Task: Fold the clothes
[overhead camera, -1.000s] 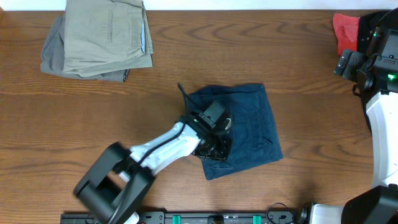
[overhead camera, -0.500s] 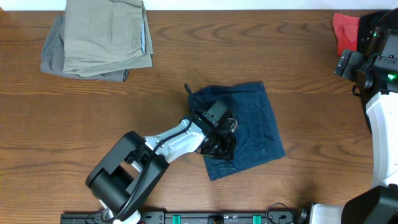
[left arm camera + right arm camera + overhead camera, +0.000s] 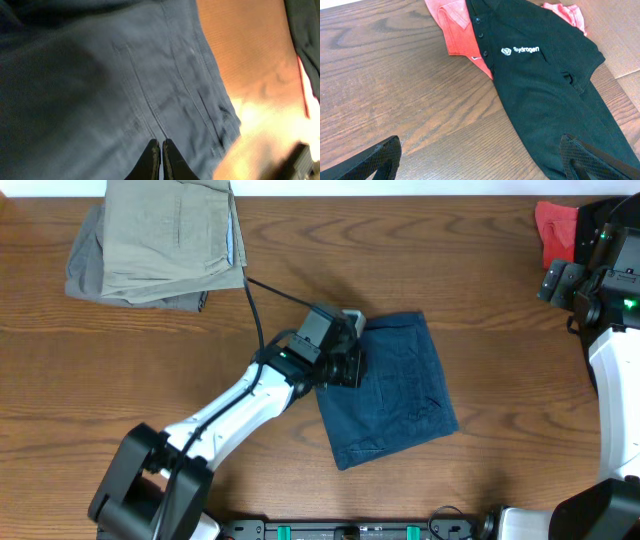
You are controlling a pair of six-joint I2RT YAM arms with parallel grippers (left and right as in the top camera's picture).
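The folded navy blue shorts [image 3: 395, 395] lie in the middle of the table. My left gripper [image 3: 345, 365] hovers over their upper left edge. In the left wrist view its fingers [image 3: 160, 150] are shut with nothing between them, just above the navy cloth [image 3: 100, 90]. My right gripper [image 3: 590, 275] is at the far right edge, open and empty. In the right wrist view its fingers [image 3: 480, 155] are spread wide over the wood, beside a black polo shirt [image 3: 540, 85] lying on a coral-red garment [image 3: 460, 35].
A stack of folded khaki clothes [image 3: 170, 235] on a grey piece [image 3: 85, 275] sits at the back left. The coral-red garment [image 3: 555, 225] shows at the back right corner. A black cable [image 3: 265, 290] runs from the left arm.
My left gripper has moved from the lower left part of the shorts up to their upper left edge. The shorts shifted slightly. The right arm has not moved.
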